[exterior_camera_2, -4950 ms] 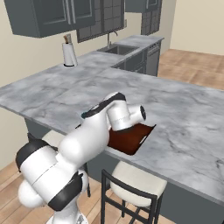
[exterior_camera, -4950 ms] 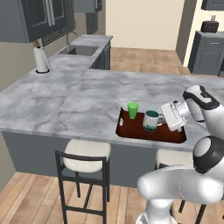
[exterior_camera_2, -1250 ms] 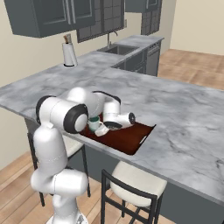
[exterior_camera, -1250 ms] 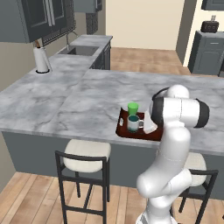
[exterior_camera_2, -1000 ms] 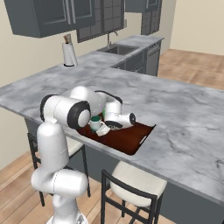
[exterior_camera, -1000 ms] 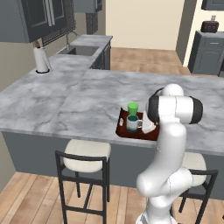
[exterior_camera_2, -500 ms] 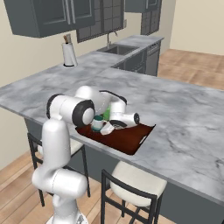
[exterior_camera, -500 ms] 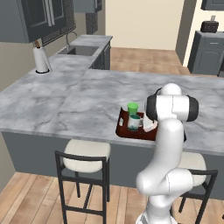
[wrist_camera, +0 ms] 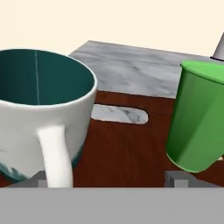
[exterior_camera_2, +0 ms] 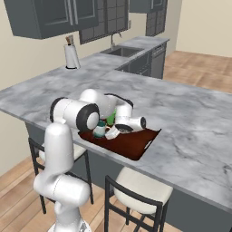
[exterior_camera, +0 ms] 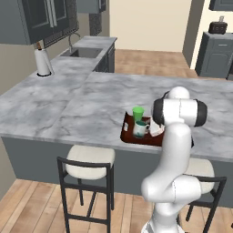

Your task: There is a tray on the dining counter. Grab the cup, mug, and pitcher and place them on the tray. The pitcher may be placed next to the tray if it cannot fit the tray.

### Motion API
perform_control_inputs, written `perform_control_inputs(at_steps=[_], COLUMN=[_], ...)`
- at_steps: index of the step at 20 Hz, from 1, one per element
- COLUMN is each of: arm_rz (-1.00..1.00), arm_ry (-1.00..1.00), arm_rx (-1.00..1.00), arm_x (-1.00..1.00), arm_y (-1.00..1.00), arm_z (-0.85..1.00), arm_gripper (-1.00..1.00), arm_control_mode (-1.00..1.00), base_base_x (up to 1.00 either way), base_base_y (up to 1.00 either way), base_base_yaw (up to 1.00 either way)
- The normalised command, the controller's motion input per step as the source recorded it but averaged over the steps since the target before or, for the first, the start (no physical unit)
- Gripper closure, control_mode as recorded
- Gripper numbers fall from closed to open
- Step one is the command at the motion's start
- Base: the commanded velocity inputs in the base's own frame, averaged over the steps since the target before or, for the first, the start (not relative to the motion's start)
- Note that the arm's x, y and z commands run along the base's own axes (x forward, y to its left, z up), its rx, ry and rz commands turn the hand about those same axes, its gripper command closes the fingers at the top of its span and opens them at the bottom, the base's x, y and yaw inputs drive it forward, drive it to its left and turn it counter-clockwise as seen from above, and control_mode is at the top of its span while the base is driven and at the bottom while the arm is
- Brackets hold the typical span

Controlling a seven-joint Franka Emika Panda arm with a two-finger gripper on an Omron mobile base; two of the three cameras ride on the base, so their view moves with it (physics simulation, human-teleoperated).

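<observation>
Dark reddish-brown, the flat rectangular tray with its low rim is seen at the near edge of the long grey-white veined marble dining counter. At the tray's left end the small white mug with a side handle and teal inside is set upright on the tray floor, and the bright green handleless cup is stood just behind it, towards the counter's middle. In the hand view the mug and cup are seen apart, with a cut-out handle slot of the tray between them. The white arm's two-finger gripper is held low over the tray beside the mug, its fingertips spread wide, with nothing clamped between them.
</observation>
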Motion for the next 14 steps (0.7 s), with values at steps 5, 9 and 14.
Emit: perform_control_inputs(at_steps=[5,9,14], arm_rz=[0.00,0.00,-0.02], arm_ry=[-0.01,-0.07,-0.20], arm_rx=[0.00,0.00,-0.07], arm_x=[-0.53,-0.54,0.11], arm_y=[0.00,0.00,0.19], arm_z=[0.08,0.14,0.11], arm_gripper=[-1.00,-1.00,-1.00], arm_control_mode=[-1.00,-1.00,-1.00], base_base_x=[0.00,0.00,0.00], base_base_y=[0.00,0.00,0.00], base_base_yaw=[0.00,0.00,0.00])
